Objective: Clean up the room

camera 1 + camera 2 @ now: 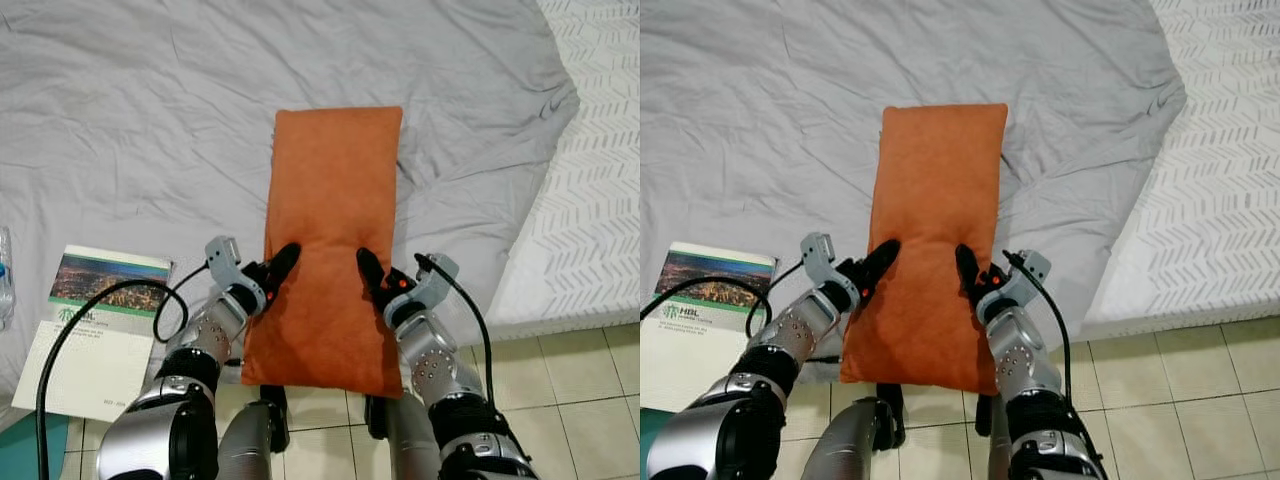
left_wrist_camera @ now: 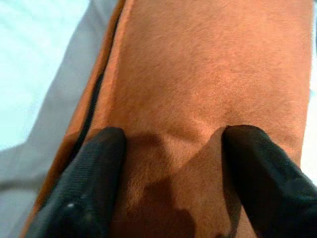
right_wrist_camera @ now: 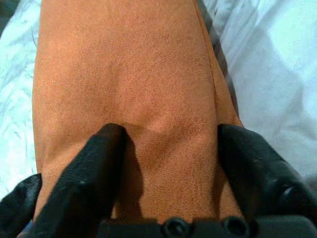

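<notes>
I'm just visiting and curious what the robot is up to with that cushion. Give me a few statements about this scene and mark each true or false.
1. The orange cushion lies on a grey sheet. True.
2. Only one gripper touches the cushion. False: the left gripper and the right gripper both press on it, one at each long side.
3. A book lies to the robot's left of the cushion. True.
4. The cushion lies wholly on the bed. False: its near end hangs over the edge, above the tiled floor.
5. Each gripper's fingers are spread apart. True: the wrist views show orange fabric between them.
</notes>
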Motion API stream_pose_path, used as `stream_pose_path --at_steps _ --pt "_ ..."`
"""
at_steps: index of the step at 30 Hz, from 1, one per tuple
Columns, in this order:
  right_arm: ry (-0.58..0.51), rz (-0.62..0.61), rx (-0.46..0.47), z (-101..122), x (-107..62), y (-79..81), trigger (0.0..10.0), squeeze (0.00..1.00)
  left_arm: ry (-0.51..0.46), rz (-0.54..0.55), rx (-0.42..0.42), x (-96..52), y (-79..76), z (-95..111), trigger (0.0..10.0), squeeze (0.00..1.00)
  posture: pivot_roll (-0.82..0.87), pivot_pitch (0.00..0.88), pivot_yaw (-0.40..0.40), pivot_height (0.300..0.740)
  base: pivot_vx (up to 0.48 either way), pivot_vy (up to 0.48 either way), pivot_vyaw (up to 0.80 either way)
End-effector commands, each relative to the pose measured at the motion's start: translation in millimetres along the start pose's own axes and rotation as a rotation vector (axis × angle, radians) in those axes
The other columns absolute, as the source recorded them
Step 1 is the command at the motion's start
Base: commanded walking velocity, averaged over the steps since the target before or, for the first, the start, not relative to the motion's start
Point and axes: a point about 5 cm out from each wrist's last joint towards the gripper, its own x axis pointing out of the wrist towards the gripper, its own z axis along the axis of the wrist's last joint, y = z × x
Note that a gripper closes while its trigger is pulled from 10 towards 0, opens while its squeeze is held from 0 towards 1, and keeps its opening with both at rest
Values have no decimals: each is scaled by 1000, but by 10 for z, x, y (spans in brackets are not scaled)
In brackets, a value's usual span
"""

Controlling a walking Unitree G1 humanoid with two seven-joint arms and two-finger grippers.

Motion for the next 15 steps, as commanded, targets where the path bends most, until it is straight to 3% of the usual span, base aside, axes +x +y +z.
stream_pose_path --at_steps 1,8,15 --pt "155 -95 61 -405 -125 -145 0 0 146 139 -83 -207 316 -447 0 0 -68 538 61 740 0 0 0" --pt "196 -133 54 -502 -188 -252 0 0 154 129 -72 -206 305 -490 0 0 -62 543 59 740 0 0 0" --pt "274 -175 -15 -664 -360 -462 0 0 194 97 134 -127 183 -524 0 0 -54 530 61 740 0 0 0"
